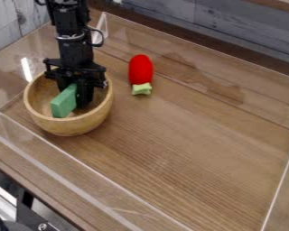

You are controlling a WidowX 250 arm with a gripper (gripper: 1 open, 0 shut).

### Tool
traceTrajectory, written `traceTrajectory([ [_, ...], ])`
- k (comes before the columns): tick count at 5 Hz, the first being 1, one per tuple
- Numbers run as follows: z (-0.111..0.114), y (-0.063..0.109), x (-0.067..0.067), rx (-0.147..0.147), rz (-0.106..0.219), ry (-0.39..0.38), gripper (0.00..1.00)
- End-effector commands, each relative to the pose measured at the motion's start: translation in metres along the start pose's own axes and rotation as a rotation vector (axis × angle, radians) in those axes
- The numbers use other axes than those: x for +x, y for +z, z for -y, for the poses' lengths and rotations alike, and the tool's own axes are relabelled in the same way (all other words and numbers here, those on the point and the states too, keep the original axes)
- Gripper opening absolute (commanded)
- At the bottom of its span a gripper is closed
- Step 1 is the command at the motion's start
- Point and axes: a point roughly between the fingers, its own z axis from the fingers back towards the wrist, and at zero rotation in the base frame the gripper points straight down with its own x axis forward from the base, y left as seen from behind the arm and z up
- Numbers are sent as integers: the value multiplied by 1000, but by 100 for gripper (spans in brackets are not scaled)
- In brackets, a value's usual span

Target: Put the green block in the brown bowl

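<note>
Gripper (80, 87) clamped on block (66, 100), block already inside bowl (62, 125)

Black arm comes down from top left, pointing nearly straight down, fingers closed on upper end of the green block. Block is tilted, lower end down in the bowl, leaning toward its left wall; can't tell if it touches the bottom. Bowl = light brown wood, thick rim, sits at left of a wood-grain table (195, 135). Red object w/ green base (140, 72) lies on table just right of the bowl, apart from it, nothing touching it. Clear plastic walls (135, 212) edge the table at front and sides. Grey plank wall at back. Rest of tabletop to the right shows only grain and some glare
</note>
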Motion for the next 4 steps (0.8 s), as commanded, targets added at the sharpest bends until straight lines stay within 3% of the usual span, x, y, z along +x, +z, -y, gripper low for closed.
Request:
traceTrajectory([
  [1,-2,12,7,17,39,1,0],
  [4,1,17,8,8,37,6,0],
])
